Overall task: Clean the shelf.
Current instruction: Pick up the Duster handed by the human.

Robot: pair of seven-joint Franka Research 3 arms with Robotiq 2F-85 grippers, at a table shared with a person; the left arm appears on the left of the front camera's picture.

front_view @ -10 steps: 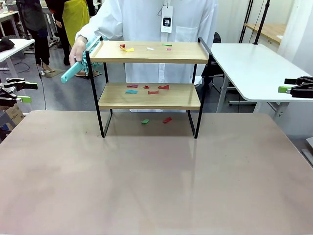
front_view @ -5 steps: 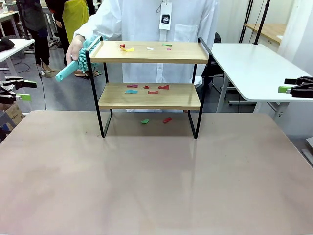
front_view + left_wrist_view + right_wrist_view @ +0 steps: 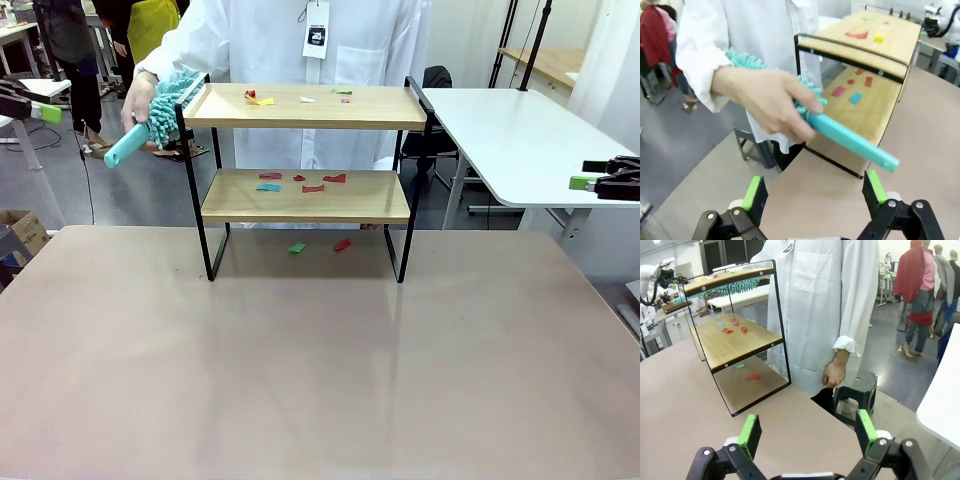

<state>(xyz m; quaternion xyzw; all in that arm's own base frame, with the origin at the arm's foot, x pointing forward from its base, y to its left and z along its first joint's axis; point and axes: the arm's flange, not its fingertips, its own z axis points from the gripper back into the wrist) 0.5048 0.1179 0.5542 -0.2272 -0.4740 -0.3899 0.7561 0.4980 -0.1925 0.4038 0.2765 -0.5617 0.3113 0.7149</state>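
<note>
Standing at the far middle of the table (image 3: 300, 380), the shelf (image 3: 370, 200) looks light and stiff: two thin wooden boards in a slim black wire frame. By my judgement it would slide or tip under a hard sideways push, and its raised side handles are the sensible place to steady it. Coloured paper scraps (image 3: 313, 187) lie on both boards, with a few more on the table beneath the shelf; flat and feather-light, they should sweep off more readily than they could be pinched. Just beside the shelf's left handle, the person's hand (image 3: 137, 100) holds a teal duster (image 3: 155, 125), its fluffy head up by the top board's end and its rigid plastic handle slanting down and away from the shelf. The head is soft and would squash, so the bare handle end is the place to grip. The left gripper (image 3: 813, 187) is spread wide, well to the left of the shelf, with that handle end close in front of it. The right gripper (image 3: 807, 422) is likewise spread and empty, well to the right of the shelf.
</note>
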